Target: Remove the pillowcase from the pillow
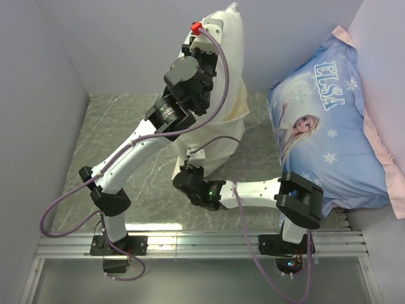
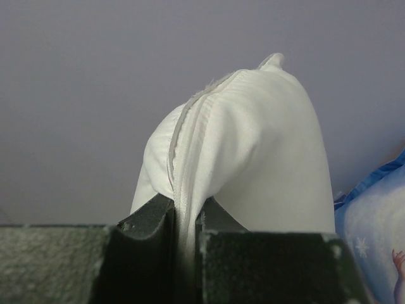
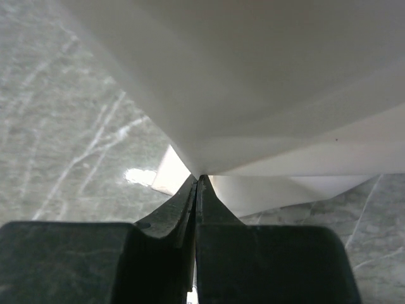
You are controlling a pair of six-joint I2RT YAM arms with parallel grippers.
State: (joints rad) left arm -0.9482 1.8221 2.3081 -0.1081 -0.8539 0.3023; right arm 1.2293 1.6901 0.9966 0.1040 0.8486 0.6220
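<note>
My left gripper (image 1: 214,30) is raised high near the back wall and is shut on a seamed edge of the plump white pillow (image 1: 229,44). In the left wrist view the jaws (image 2: 186,209) pinch that piped seam and the pillow (image 2: 253,145) bulges above them. The cream pillowcase (image 1: 235,104) hangs lower around the pillow's bottom part, wrinkled and stretched. My right gripper (image 1: 188,172) is low over the table and is shut on the pillowcase's bottom edge. In the right wrist view the jaws (image 3: 197,180) clamp a taut point of the thin fabric (image 3: 272,95).
A large blue "ELSA" pillow (image 1: 329,126) leans at the right against the wall and shows in the left wrist view (image 2: 373,221). The grey marble table (image 1: 120,145) lies below, with walls at the left and back. Purple cables loop off both arms.
</note>
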